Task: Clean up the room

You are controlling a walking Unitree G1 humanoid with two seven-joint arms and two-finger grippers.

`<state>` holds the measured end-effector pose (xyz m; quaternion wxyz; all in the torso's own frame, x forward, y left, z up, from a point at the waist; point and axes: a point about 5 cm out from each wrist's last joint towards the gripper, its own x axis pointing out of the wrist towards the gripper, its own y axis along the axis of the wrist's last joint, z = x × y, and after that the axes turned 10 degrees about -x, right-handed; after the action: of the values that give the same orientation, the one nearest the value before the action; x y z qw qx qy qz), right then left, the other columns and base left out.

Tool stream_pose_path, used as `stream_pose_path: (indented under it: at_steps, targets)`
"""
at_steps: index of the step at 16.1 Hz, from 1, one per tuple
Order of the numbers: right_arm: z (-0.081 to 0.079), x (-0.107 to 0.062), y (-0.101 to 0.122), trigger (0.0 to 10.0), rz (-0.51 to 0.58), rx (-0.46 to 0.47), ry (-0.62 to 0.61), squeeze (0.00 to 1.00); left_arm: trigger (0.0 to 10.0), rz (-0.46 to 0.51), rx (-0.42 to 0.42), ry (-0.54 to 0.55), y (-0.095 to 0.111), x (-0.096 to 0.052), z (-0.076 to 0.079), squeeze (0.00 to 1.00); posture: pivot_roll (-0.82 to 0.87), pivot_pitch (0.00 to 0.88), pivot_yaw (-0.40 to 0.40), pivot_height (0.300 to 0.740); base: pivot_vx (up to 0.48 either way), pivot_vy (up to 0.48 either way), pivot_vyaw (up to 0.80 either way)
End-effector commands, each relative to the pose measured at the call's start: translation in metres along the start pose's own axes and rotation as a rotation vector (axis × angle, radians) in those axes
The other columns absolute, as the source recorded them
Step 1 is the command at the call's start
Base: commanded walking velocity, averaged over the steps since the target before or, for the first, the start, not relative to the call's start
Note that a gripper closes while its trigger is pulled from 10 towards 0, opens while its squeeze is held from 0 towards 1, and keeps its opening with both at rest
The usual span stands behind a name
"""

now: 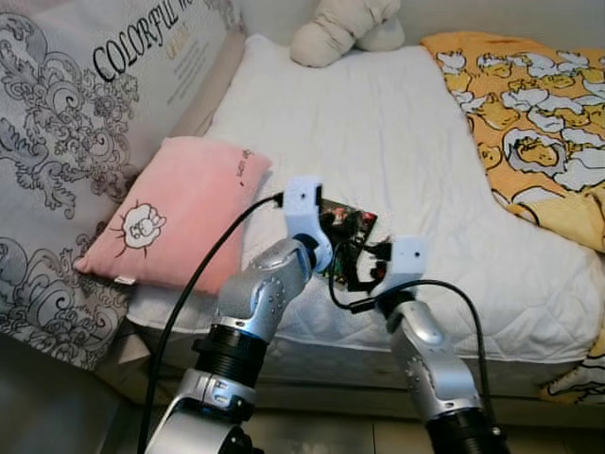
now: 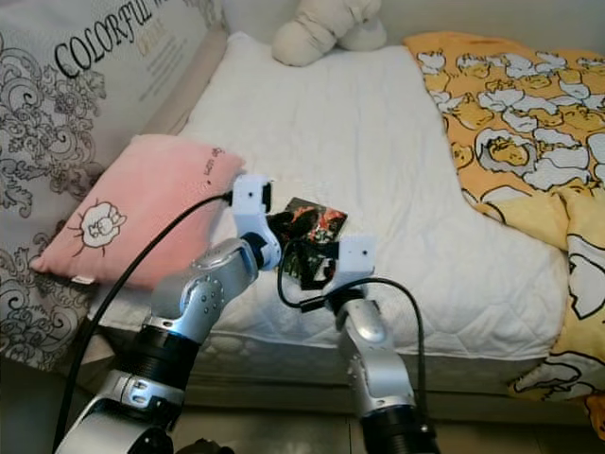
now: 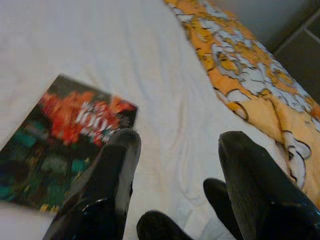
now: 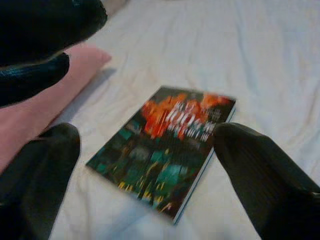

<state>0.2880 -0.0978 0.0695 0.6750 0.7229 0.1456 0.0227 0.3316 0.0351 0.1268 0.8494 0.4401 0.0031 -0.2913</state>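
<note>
Book (image 1: 347, 230) lies flat on the white bed (image 1: 397, 142), near the front edge, just right of the pink pillow (image 1: 175, 213); we take it as the thing to clear.

Head views: both our arms reach over the bed edge w/ the book between them. Left gripper (image 1: 333, 236) comes in from the pillow side and sits over the book's near-left part. Right gripper (image 2: 317, 270) is at its right edge, slightly lower. A plush toy (image 1: 345, 28) sits at the bed's far end, a yellow blanket (image 1: 529, 113) lies well to the right, and a big printed cushion (image 1: 85, 104) leans at left.

Left wrist view: our fingers (image 3: 107, 185) are spread wide, holding nothing. One rests over the book's corner, the other over bare sheet toward the blanket, so the book is off to one side of the gap.

Right wrist view: fingers (image 4: 260, 175) also wide apart and empty, w/ the book (image 4: 165, 150) almost centred between them, long axis running diagonally away from us.

Our call: right gripper is better lined up; the book lies straight ahead of it, and closing across the short width needs a small wrist turn first.
</note>
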Motion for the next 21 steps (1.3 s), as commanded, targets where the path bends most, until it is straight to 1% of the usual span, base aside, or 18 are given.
stream_pose_path:
  at_steps: [1,2,3,4,5,6,7,9,10,11,12,15,16,18,19,20,21]
  targets:
    - [0.02,-0.003,0.032,10.0,0.16,0.068,-0.067,0.0,10.0,0.108,-0.157,0.288,0.015,-0.006,-0.046,0.0,0.04,0.0,0.016,0.74,0.0,0.0,0.0]
    - [0.019,-0.002,0.033,10.0,0.156,0.092,-0.068,0.0,10.0,0.101,-0.189,0.308,0.013,-0.004,-0.048,0.0,0.04,0.0,0.015,0.74,0.0,0.0,0.0]
    - [0.019,0.001,0.036,10.0,0.151,0.136,-0.073,0.0,10.0,0.086,-0.232,0.347,0.008,-0.002,-0.051,0.0,0.04,0.0,0.014,0.74,0.0,0.0,0.0]
    - [0.017,0.004,0.043,10.0,0.165,0.16,-0.07,0.0,10.0,0.074,-0.276,0.412,0.003,-0.001,-0.055,0.0,0.04,0.0,0.013,0.74,0.0,0.0,0.0]
    - [0.016,0.005,0.05,10.0,0.187,0.172,-0.066,0.0,10.0,0.089,-0.218,0.419,0.007,-0.001,-0.055,0.0,0.04,0.0,0.015,0.74,0.0,0.0,0.0]
    - [0.016,0.004,0.057,10.0,0.209,0.161,-0.061,0.0,10.0,0.144,-0.021,0.355,0.023,-0.001,-0.046,0.0,0.04,0.0,0.012,0.74,0.0,0.0,0.0]
    - [0.018,0.002,0.06,10.0,0.222,0.149,-0.061,0.0,10.0,0.159,0.138,0.329,0.032,-0.003,-0.041,0.0,0.04,0.0,0.007,0.74,0.0,0.0,0.0]
    - [0.02,-0.003,0.059,10.0,0.21,0.12,-0.057,0.0,10.0,0.17,0.328,0.28,0.041,-0.007,-0.033,0.0,0.04,0.0,0.006,0.74,0.0,0.0,0.0]
    - [0.021,-0.004,0.058,10.0,0.201,0.117,-0.059,0.0,10.0,0.161,0.407,0.276,0.041,-0.008,-0.031,0.0,0.05,0.0,0.005,0.74,0.0,0.0,0.0]
    - [0.022,-0.004,0.058,10.0,0.197,0.12,-0.058,0.0,10.0,0.151,0.463,0.276,0.04,-0.008,-0.031,0.0,0.05,0.0,0.005,0.74,0.0,0.0,0.0]
    - [0.021,-0.003,0.059,10.0,0.198,0.119,-0.053,0.0,10.0,0.138,0.501,0.276,0.036,-0.007,-0.032,0.0,0.05,0.0,0.005,0.74,0.0,0.0,0.0]
    - [0.02,-0.005,0.062,10.0,0.206,0.092,-0.037,0.0,10.0,0.146,0.549,0.293,0.03,-0.009,-0.037,0.0,0.05,0.0,0.005,0.74,0.0,0.0,0.0]
    - [0.038,-0.015,0.048,10.0,0.156,0.066,-0.098,0.0,10.0,0.21,0.608,0.296,0.035,-0.025,-0.045,0.0,0.05,0.0,0.005,0.74,0.0,0.0,0.0]
    - [0.045,-0.02,0.042,10.0,0.14,0.057,-0.12,0.0,10.0,0.257,0.628,0.323,0.038,-0.034,-0.053,0.0,0.05,0.0,0.005,0.74,0.0,0.0,0.0]
    - [0.049,-0.024,0.039,10.0,0.128,0.039,-0.134,0.0,10.0,0.291,0.618,0.348,0.041,-0.04,-0.059,0.0,0.05,0.0,0.007,0.74,0.0,0.0,0.0]
    - [0.054,-0.028,0.035,10.0,0.116,0.033,-0.151,0.0,10.0,0.331,0.609,0.388,0.043,-0.05,-0.07,0.0,0.05,0.0,0.005,0.74,0.0,0.0,0.0]
    - [0.057,-0.032,0.031,10.0,0.105,0.028,-0.161,0.0,10.0,0.351,0.604,0.405,0.043,-0.058,-0.077,0.0,0.05,0.0,0.004,0.74,0.0,0.0,0.0]
